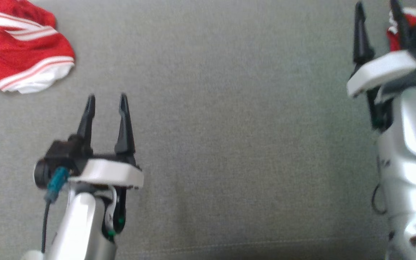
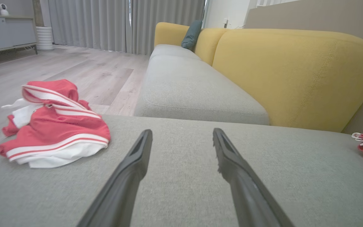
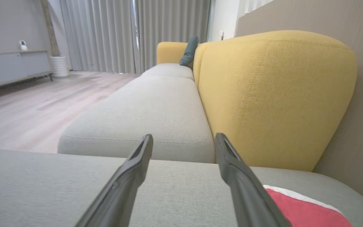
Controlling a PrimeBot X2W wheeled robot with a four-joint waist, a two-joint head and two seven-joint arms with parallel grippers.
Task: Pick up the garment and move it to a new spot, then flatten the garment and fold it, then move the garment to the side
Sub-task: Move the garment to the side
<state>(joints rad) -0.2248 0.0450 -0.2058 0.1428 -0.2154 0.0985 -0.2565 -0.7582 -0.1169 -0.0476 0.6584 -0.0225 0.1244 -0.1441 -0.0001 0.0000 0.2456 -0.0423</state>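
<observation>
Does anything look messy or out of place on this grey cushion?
The red and white garment lies crumpled in a heap near the left edge of the cushion, not flat. A second red cloth lies by the right gripper.

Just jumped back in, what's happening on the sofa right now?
Nothing is held. Both grippers are open over the grey fabric sofa seat. The left gripper hovers short of a crumpled red and white striped garment, which lies ahead to its left, untouched. The right gripper sits beside a second red and white cloth at the far right, not gripping it.
</observation>
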